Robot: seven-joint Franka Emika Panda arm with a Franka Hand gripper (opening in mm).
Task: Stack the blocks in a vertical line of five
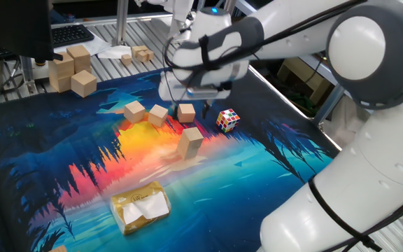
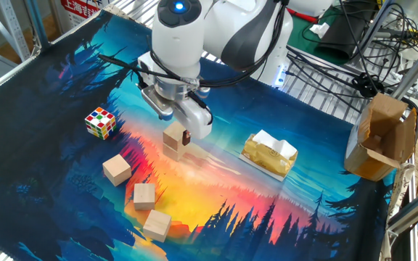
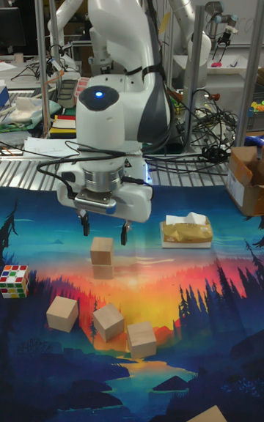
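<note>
End effector (image 3: 103, 229) open and empty, its fingers spread above a two-high stack of blocks (image 3: 102, 257) on the table (image 2: 64, 87). Three more blocks (image 3: 108, 321) lie apart nearer the front edge, one beside another. A puzzle cube (image 3: 14, 280) sits to the side, a yellow packet (image 3: 186, 232) opposite.

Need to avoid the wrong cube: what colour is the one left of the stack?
Multicoloured puzzle cube, clearest in the other fixed view.
</note>
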